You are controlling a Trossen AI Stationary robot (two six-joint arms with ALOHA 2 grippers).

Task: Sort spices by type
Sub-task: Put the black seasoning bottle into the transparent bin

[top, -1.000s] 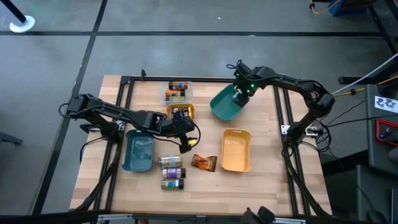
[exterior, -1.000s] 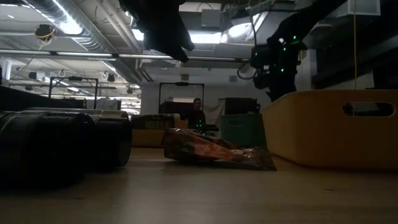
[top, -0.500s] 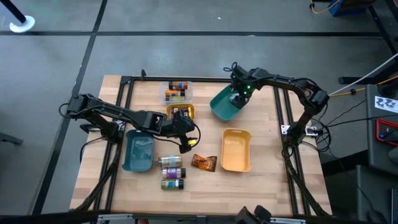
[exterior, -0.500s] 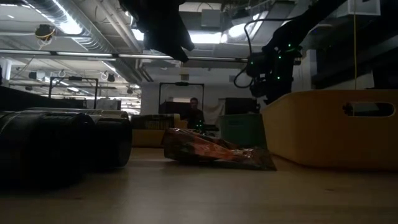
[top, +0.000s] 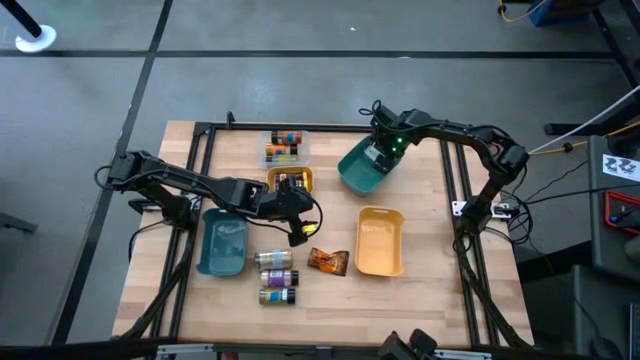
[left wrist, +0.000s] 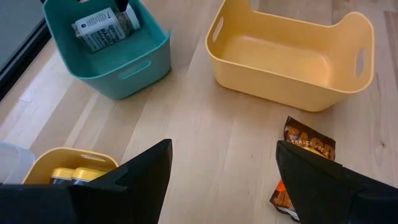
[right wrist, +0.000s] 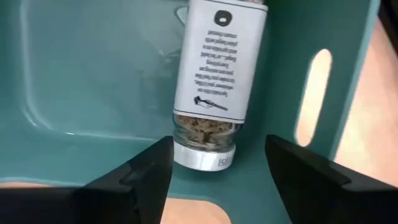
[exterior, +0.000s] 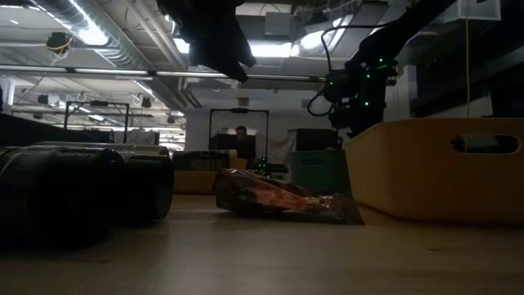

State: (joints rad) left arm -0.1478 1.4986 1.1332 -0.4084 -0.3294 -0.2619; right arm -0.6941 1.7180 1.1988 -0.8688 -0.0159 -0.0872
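White-label spice jar [right wrist: 214,81] lies flat in the teal tray [top: 362,170], silver cap toward the right gripper [right wrist: 217,180]. Its fingers are spread, holding nothing. Left gripper [left wrist: 224,180] is open and empty too

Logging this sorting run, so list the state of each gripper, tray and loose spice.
right gripper: open, over white-label jar lying in teal tray
left gripper: open, empty
yellow tray: empty
orange packet: lying on table
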